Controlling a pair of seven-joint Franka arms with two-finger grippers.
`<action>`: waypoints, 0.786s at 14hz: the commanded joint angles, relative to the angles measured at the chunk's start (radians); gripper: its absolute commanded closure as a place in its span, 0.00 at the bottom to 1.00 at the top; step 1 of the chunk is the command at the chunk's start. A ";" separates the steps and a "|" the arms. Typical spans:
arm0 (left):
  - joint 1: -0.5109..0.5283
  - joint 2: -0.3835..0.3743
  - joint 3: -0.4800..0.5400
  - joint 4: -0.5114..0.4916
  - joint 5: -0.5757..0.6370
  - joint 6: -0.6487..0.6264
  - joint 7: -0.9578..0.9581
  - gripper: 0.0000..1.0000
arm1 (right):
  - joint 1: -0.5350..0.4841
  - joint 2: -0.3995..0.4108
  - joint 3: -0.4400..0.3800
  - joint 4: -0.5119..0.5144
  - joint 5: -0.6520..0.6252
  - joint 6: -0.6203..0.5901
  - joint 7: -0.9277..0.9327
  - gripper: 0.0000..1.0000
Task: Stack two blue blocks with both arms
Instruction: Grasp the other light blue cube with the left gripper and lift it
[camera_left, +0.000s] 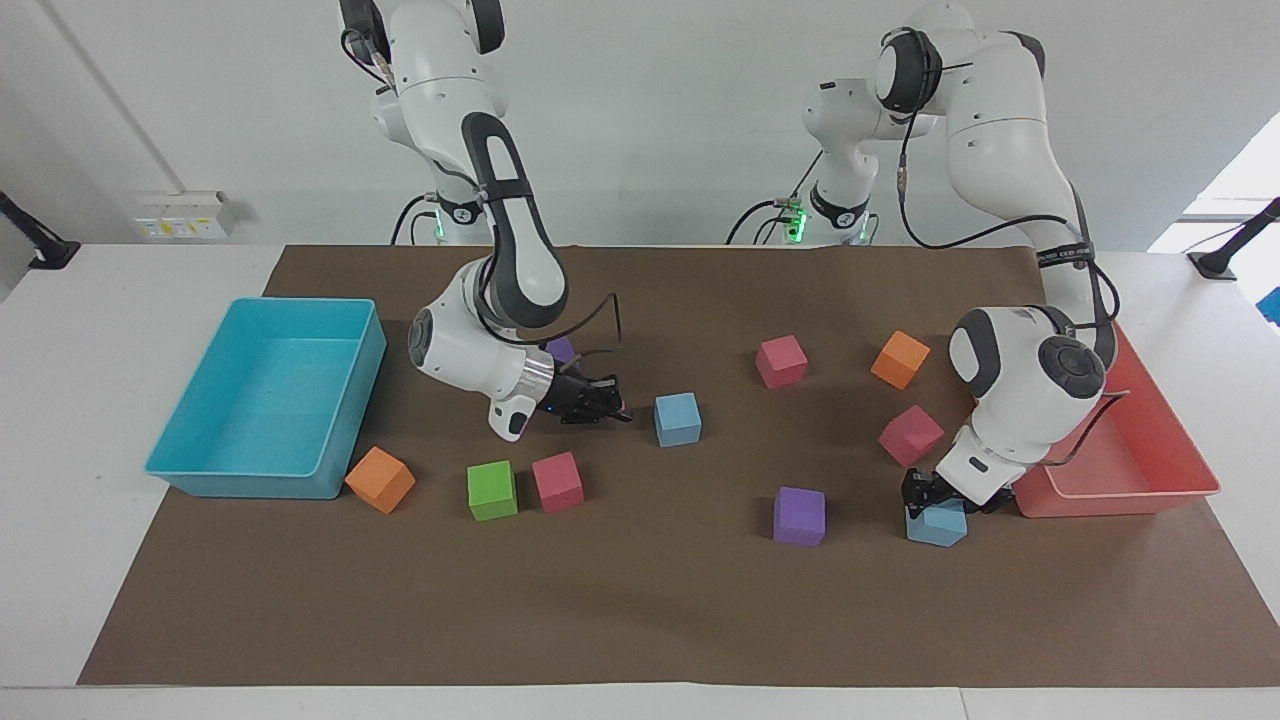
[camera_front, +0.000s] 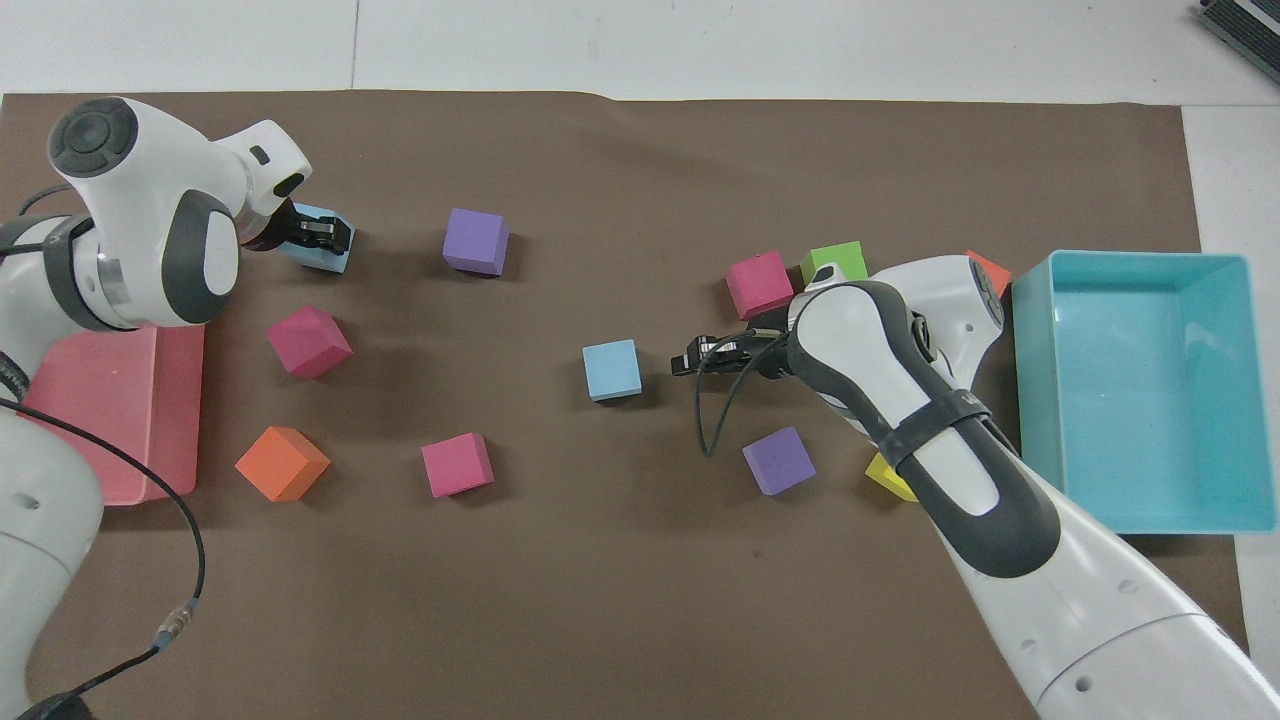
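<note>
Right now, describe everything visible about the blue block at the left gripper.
The blue block is a small sky-blue cube that looks like matte foam. It sits on the brown paper at the left arm's end of the table, beside the red tray, turned slightly askew. The left gripper is closing on its top.

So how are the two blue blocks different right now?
The blue block by the red tray has the left gripper closing on it; the blue block mid-table lies free, the right gripper shut beside it. The first sits askew, the second squarer. Both are same-sized sky-blue cubes on the mat.
</note>
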 joint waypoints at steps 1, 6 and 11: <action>-0.024 -0.085 0.012 -0.040 -0.018 -0.002 0.008 0.89 | -0.013 -0.028 0.012 -0.044 0.038 -0.019 -0.036 1.00; -0.100 -0.175 0.014 -0.035 -0.017 -0.102 -0.129 0.88 | -0.014 -0.030 0.012 -0.048 0.038 -0.023 -0.036 1.00; -0.247 -0.195 0.014 -0.026 -0.008 -0.137 -0.425 0.87 | -0.014 -0.032 0.012 -0.050 0.038 -0.035 -0.035 1.00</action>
